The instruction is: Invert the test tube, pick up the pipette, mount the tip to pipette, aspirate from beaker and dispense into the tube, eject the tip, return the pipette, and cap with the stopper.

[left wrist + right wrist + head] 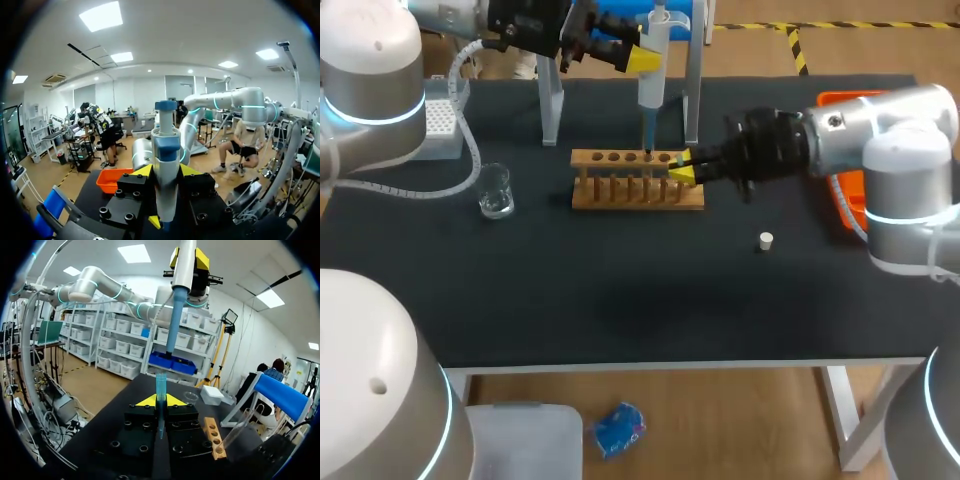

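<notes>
Our left gripper holds the pipette upright above the wooden rack, with both yellow fingers pinching its white body from two sides. In the left wrist view the pipette's blue head stands straight up between those fingers. Our right gripper sits at the rack's right end, its jaws pinching a small blue tip that stands upright between them. In the right wrist view the pipette's narrow blue shaft hangs right above that tip, with a small gap between the two, so the tip is not yet mounted. A clear test tube leans in the rack just beside our right gripper. On the dark table, the beaker stands to the left of the rack, and the small white stopper lies in front of our right arm, well apart from the rack.
</notes>
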{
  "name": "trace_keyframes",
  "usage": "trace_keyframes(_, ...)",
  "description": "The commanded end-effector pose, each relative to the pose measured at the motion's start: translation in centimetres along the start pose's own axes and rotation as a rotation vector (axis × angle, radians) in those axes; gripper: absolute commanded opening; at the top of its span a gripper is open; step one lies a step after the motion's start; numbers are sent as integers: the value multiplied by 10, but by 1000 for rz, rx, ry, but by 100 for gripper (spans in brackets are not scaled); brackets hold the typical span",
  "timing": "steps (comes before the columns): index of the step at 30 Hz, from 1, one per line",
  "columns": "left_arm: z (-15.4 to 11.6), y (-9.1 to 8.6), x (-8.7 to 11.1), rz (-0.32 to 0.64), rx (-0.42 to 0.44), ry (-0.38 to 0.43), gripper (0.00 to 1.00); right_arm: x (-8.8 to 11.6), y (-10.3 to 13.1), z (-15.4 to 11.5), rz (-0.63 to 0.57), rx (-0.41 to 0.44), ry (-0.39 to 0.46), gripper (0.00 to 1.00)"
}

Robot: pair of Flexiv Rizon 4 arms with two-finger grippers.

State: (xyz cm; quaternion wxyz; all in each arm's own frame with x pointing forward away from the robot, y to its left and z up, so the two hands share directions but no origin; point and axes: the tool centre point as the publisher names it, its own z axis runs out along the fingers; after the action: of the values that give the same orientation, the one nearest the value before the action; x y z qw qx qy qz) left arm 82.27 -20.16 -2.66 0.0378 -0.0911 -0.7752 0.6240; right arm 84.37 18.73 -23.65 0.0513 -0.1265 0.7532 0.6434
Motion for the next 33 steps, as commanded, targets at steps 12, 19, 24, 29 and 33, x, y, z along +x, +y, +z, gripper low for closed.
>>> trace_keyframes(12,0,-1,0,0,-1,-1,0,-18,-1,27,-70,-31,-17,0)
trace_keyframes(19,0,-1,0,0,-1,-1,0,-19,0,34,-90,-47,-28,0)
trace_keyframes(24,0,-1,0,0,-1,-1,0,-18,3,37,-92,-59,-27,0)
trace_keyframes(29,0,-1,0,0,-1,-1,0,-17,6,39,-92,-65,-22,0)
trace_keyframes(33,0,-1,0,0,-1,-1,0,-17,8,40,-93,-71,-21,0)
